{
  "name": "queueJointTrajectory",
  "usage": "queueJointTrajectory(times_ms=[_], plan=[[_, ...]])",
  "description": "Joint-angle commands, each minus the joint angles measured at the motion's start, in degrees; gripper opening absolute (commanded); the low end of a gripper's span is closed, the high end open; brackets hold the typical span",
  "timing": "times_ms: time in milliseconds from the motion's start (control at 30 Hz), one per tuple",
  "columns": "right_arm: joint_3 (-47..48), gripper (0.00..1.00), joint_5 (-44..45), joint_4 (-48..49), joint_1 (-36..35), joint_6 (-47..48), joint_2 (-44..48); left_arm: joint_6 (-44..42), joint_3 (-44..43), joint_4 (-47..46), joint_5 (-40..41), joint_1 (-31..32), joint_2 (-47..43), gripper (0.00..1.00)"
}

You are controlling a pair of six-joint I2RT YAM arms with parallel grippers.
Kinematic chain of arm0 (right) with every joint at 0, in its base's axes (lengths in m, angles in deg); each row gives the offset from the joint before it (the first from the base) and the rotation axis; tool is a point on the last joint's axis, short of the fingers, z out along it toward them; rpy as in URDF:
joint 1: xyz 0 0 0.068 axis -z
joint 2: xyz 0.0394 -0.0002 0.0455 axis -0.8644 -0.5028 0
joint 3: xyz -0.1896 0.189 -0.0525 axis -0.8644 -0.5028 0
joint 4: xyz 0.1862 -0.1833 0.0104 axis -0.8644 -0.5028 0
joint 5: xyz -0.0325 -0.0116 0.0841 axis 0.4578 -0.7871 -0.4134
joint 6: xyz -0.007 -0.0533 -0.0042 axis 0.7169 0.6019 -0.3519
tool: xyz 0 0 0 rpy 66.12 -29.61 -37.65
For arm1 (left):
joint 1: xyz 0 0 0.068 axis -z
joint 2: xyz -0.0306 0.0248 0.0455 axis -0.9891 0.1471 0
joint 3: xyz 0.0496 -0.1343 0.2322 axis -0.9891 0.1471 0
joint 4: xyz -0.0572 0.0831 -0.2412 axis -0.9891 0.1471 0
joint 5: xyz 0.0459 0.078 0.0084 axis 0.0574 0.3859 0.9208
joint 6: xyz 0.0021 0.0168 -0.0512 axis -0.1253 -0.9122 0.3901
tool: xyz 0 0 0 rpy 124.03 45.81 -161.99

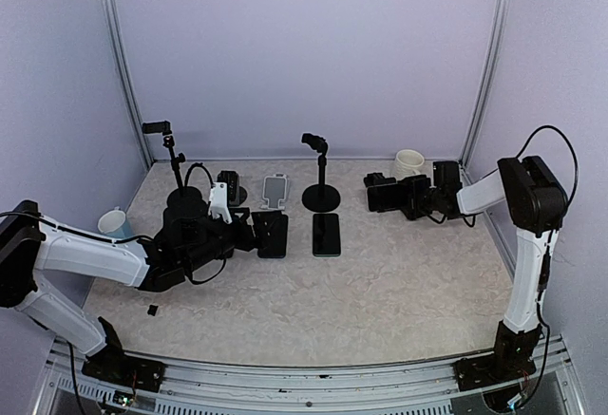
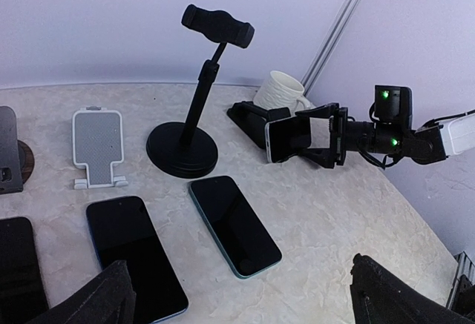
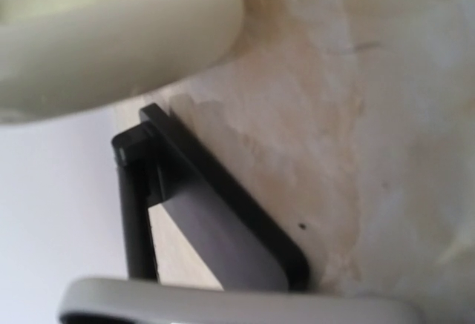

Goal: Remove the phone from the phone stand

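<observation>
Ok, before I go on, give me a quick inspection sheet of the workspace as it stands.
Surface: pale marbled table; small black bit near the left arm.
Job's things: phone held beside the low black stand, seemingly clear of it.
Clutter: cream mug, teal-edged phone and dark phone lying flat, white stand, tall clamp stand, second tall stand, blue cup.
Grippers: right gripper closed on the phone's edges; left gripper open, empty, above the flat phones.
Cables: black cable loop at the right arm; another loop over the left wrist.
Surroundings: lilac walls, metal frame posts.
</observation>
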Motion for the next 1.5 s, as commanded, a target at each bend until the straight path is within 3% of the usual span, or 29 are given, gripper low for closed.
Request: queueJointTrajectory(times_ms=[0, 400, 1067, 1167, 1467], plan=[[-1.5, 0.57, -1.8, 0.7, -1.3, 1.6, 1.3, -0.1, 0.6, -1.4, -0.4, -0.1, -1.3, 0.99], [-2.9, 0.57, -1.9, 6.5, -1.3, 2.1, 2.7, -0.4, 0.3, -1.5, -0.4, 0.0, -1.4, 0.99], [0.4, 0.57, -1.8, 6.1, -1.3, 8.1, 5.3, -0.6, 0.2, -1.4, -0.2, 0.2, -1.5, 0.99], [1.5, 0.56, -1.3, 4.1, -1.3, 11.0, 6.7, -0.6, 0.3, -1.3, 0.0, 0.3, -1.6, 0.99], [9.3, 0.49, -2.1, -16.8, -1.5, 28.2, 14.0, -1.0, 0.2, -1.5, 0.3, 0.3, -1.5, 0.99]])
